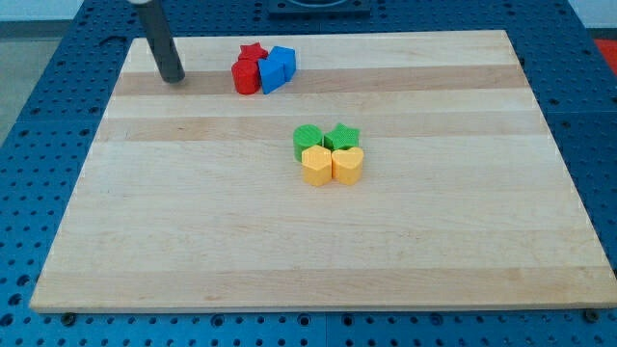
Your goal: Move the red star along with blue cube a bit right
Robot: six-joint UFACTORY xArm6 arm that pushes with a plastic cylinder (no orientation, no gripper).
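Note:
The red star (253, 52) lies near the view's top, left of centre, on the wooden board (193, 222). A red cylinder-like block (245, 77) sits just below it. The blue cube (282, 61) and another blue block (271, 75) touch them on the right, all in one tight cluster. My tip (174, 79) rests on the board to the left of this cluster, with a clear gap of board between it and the red blocks.
Near the board's centre, a green block (308, 140) and a green star (342, 137) sit above a yellow block (315, 166) and a yellow heart-like block (348, 165), all touching. Blue perforated table (39, 145) surrounds the board.

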